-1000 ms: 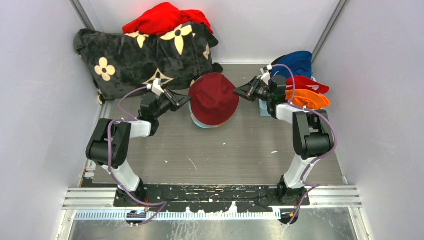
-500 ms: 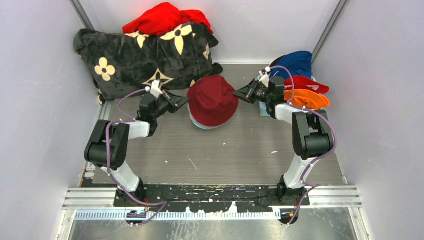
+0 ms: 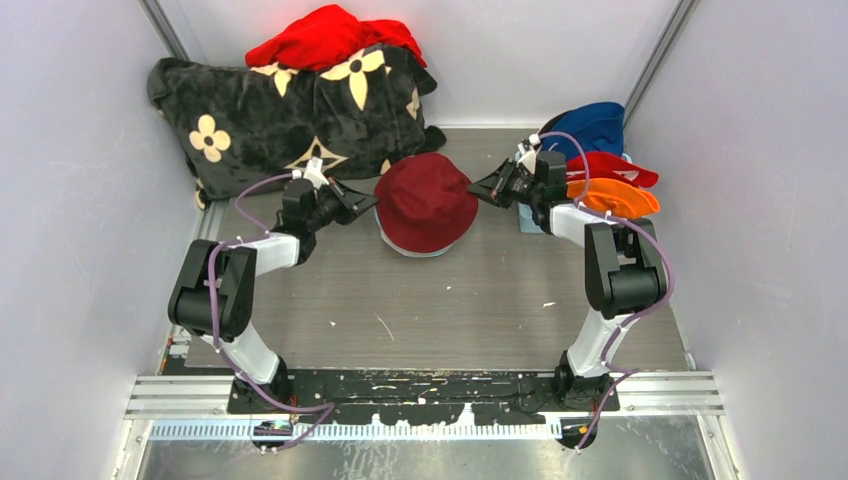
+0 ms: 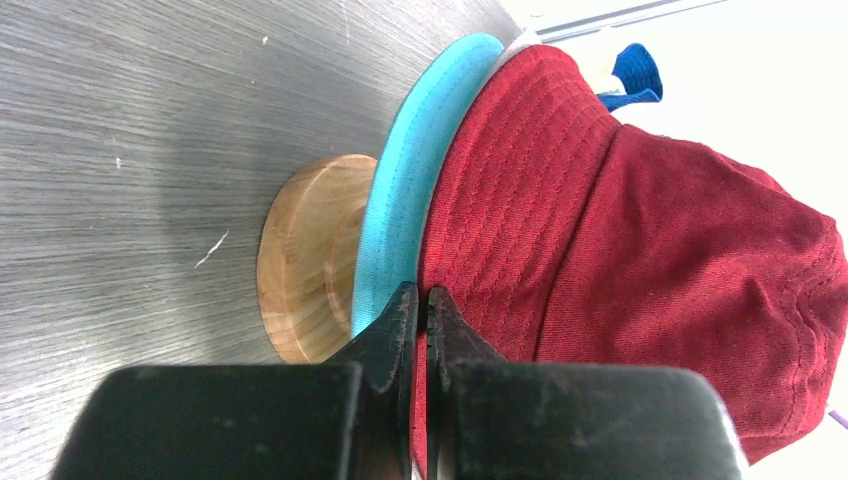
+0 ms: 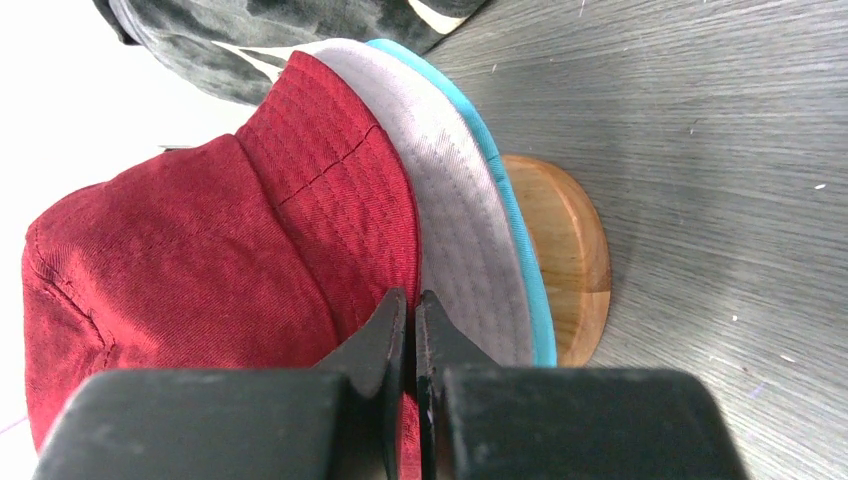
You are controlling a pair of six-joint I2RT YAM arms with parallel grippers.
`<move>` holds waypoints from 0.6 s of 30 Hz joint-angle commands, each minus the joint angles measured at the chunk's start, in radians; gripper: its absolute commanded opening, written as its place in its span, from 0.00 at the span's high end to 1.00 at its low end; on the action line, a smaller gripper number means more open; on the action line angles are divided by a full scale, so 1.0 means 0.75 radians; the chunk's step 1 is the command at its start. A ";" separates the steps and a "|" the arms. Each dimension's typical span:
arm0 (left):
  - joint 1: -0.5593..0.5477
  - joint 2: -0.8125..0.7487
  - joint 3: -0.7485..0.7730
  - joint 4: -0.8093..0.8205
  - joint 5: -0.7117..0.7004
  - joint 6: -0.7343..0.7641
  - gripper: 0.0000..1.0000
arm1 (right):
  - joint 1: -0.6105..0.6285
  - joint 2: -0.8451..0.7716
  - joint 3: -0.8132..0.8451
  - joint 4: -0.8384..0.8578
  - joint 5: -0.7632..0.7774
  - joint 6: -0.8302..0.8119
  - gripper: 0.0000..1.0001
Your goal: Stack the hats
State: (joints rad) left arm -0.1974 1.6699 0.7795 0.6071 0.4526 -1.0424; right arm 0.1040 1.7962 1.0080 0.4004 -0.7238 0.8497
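Either side of the maroon hat [image 3: 425, 200], from above, your left gripper [image 3: 371, 204] and right gripper [image 3: 475, 187] met its brim; other hats [image 3: 612, 197] lay right of it. Left wrist: your fingers [image 4: 398, 325] were pinched shut on that brim, a teal hat [image 4: 425, 160] under it, a wooden disc [image 4: 305, 250] lower still. Right wrist: fingers likewise clamped the brim, a grey hat [image 5: 460, 220] directly beneath it.

Maroon cloth bucket hat [image 3: 425, 200]: crown up, topmost of three, brim pinched by left gripper [image 3: 371, 205] and right gripper [image 3: 473, 187] at opposite sides.
Grey cloth bucket hat [image 5: 460, 220], teal cloth bucket hat [image 4: 420, 190]: nested beneath.
Orange cloth bucket hat [image 3: 615, 198], red cloth bucket hat [image 3: 612, 166], royal blue cloth bucket hat [image 3: 595, 128]: overlapping pile behind right gripper.
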 commanded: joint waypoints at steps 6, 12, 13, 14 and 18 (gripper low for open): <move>0.023 0.085 0.045 -0.272 -0.138 0.124 1.00 | -0.006 0.066 0.063 -0.165 0.122 -0.129 0.99; 0.024 0.059 0.080 -0.297 -0.138 0.141 1.00 | -0.006 0.036 0.082 -0.163 0.109 -0.144 0.97; 0.024 0.039 0.088 -0.312 -0.148 0.152 1.00 | -0.006 0.023 0.087 -0.163 0.107 -0.148 0.96; 0.024 0.016 0.098 -0.338 -0.161 0.166 1.00 | -0.006 0.009 0.094 -0.164 0.102 -0.155 0.92; 0.024 -0.070 0.167 -0.495 -0.224 0.259 0.89 | -0.007 -0.066 0.122 -0.171 0.103 -0.188 0.66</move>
State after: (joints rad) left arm -0.2008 1.6772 0.8589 0.4446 0.4267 -0.9668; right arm 0.1097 1.8137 1.0622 0.3111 -0.7071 0.7788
